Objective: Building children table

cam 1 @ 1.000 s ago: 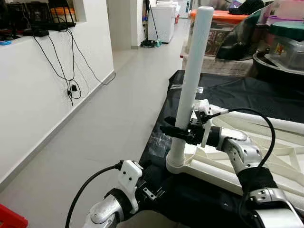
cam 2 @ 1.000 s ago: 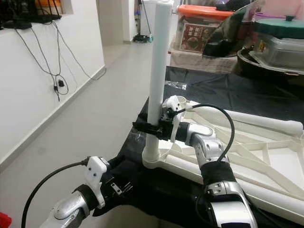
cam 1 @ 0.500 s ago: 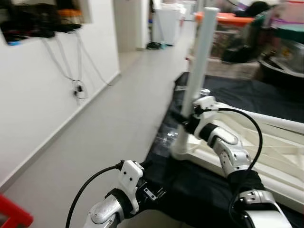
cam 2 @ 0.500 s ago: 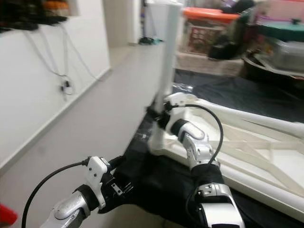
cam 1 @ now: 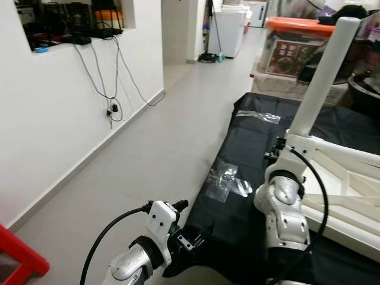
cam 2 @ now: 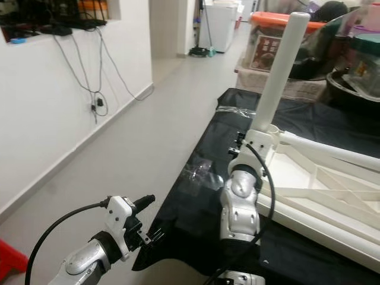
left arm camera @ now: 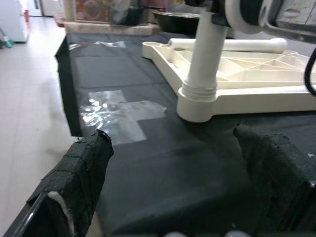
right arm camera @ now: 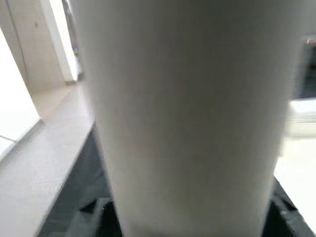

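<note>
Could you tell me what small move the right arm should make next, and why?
Probably the right tool, at the white plastic tube leg, should twist it slightly further down: a ribbed collar shows above the corner socket of the upturned white table frame.

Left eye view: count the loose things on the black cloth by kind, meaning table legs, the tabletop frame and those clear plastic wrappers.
Table legs: 2 (upright leg in the corner socket, lying leg on the frame)
Tabletop frame: 1
Clear plastic wrappers: 2 (near wrapper, far wrapper)
Total: 5
</note>
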Tool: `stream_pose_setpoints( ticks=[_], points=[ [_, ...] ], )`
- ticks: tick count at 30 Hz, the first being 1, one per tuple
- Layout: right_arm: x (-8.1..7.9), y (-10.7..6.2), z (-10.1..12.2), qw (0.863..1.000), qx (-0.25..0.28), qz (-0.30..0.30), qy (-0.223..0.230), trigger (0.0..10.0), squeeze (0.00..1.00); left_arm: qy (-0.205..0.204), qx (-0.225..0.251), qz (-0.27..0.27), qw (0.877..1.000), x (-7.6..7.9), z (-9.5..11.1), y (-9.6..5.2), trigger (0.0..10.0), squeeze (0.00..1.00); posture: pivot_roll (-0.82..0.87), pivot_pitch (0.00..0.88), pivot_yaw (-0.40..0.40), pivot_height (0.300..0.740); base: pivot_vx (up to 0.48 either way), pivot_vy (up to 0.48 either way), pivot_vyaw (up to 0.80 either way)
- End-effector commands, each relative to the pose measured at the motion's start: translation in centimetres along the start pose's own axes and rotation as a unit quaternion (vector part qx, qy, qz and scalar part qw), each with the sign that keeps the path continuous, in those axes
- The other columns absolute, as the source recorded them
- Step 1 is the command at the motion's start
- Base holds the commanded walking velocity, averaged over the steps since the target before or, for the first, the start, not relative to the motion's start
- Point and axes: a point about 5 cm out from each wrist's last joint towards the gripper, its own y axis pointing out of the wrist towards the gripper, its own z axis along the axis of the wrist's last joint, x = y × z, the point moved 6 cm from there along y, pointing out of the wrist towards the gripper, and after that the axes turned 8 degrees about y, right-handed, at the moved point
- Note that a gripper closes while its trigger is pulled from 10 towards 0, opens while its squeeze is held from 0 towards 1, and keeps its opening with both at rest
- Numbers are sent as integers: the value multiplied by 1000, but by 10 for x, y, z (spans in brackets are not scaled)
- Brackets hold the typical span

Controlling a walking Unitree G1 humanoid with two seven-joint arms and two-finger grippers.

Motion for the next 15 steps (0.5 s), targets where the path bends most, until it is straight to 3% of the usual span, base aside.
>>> stream_pose_setpoints(
  ticks=[1,3,8,9,11,12,13,14,15],
  points=[
    [-6,1,-16,999,-17,50,15,10000,1000,1,-6,-4,1000,1,-2,1,10000,0,9,22,-28,740,0,0,0],
    [-14,0,-13,996,-16,78,25,10000,1000,1,-6,-4,1000,1,-2,1,10000,0,9,22,-28,740,0,0,0],
    [-14,-1,-12,997,-20,74,26,10000,1000,1,-6,-4,1000,1,-2,1,10000,0,9,22,-28,740,0,0,0],
    [-34,3,-15,979,-59,190,53,10000,0,0,-5,-4,1000,2,-2,1,10000,0,-18,16,-34,740,0,0,0],
    [-34,3,-15,979,-59,190,53,10000,0,0,-5,-4,1000,2,-2,1,10000,0,-18,16,-34,740,0,0,0],
    [-50,0,-15,950,-88,292,64,10000,0,-1,-5,-4,1000,3,-3,2,10000,0,-23,11,-32,740,0,0,0],
    [-66,-14,-15,888,-128,438,58,10000,0,-3,-4,-4,1000,3,-3,2,10000,0,-23,1,-40,740,0,0,0],
    [-66,-14,-15,888,-128,438,58,10000,0,-3,-4,-4,1000,3,-3,2,10000,0,-23,1,-40,740,0,0,0],
    [-71,-36,-14,798,-180,572,56,10000,0,-4,-4,-4,1000,4,-4,2,10000,0,-23,1,-40,740,0,0,0]
  ],
)
